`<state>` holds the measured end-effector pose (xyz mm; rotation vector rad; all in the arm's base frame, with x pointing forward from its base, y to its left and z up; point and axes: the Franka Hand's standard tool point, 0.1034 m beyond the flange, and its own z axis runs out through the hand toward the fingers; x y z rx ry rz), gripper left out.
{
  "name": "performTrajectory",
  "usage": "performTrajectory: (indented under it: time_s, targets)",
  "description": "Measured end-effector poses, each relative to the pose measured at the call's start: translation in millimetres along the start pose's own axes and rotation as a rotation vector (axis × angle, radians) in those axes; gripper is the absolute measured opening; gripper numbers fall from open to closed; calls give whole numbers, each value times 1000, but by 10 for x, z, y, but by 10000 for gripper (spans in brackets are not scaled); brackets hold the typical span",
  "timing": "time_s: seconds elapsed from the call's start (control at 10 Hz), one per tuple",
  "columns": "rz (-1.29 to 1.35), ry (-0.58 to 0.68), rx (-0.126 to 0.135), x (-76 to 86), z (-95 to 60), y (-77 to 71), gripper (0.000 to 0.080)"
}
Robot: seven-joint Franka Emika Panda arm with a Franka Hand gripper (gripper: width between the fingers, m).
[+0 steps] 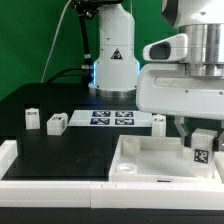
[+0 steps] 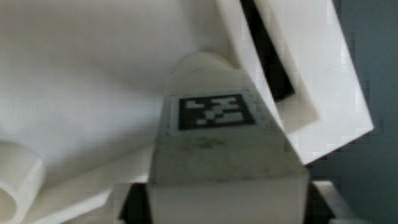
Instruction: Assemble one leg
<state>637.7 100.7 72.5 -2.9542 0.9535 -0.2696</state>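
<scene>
- White plastic is making up nearly everything on the black table (image 1: 60, 150): at the exterior view's left, two small white block-shaped spare pegs (image 1: 31, 116) are sitting near the table's far edge, well apart from the arm.
- Moving rightward, a third spare peg (image 1: 56, 123) is lying just beside the thin flat white marker board (image 1: 110, 119).
- Further right, the large white square panel with a raised rim (image 1: 150, 163) is lying at the table's near side, with open black surface to its left for a retreat.
- At the exterior view's right, the two-finger gripper (image 1: 203, 140) is hanging over the panel's corner, its fingers closing on the leg (image 1: 201, 150), a small white plastic block-shaped peg with a black-and-white square marker.
- In the wrist view the leg (image 2: 217, 150) is filling the middle, its tip meeting the panel's rim; whether it is seated I cannot tell.
- Judging by its look, the leg is handling as light, stiff and rather slippery, so flat side faces are giving the surest hold.
- Room is looking tight: the raised rim is crowding the leg closely.
</scene>
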Motion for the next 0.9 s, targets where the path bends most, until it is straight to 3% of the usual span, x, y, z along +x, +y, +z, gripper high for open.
performTrajectory:
  time_s: [0.1,0.3,0.6,0.7,0.8,0.9]
  targets:
    - [115,5,-22,38,7,103,295]
    - [276,23,-40,92,8,200,303]
    - [341,29,-44,111,8,227,310]
    - [342,29,-44,111,8,227,499]
    - [342,29,-44,112,9,228,602]
    - [342,29,-44,112,9,228,640]
